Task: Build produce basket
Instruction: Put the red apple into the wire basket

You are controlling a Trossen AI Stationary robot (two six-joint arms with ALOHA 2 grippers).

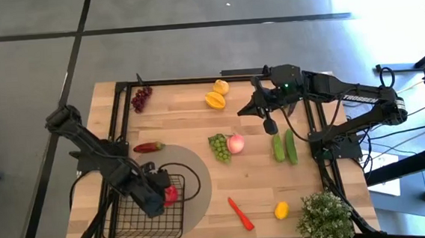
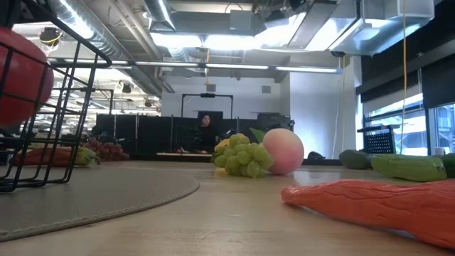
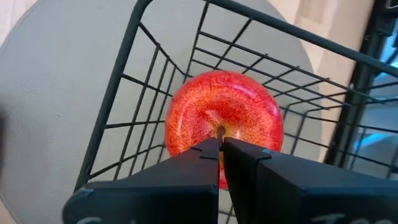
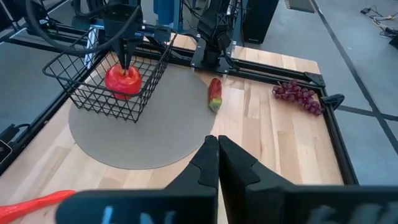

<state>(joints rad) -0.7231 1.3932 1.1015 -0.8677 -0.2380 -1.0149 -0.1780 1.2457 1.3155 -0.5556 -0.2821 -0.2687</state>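
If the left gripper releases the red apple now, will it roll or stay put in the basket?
Round glossy red apple looks apt to roll, though the square black wire-mesh basket would likely contain it. Left gripper pinches only the stem, shut, so it seems light, probably swinging easily.

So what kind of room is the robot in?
Probably a lab or workshop. Ceiling ducts and strip lights hang over a concrete floor, and a person sits at a desk behind the table.
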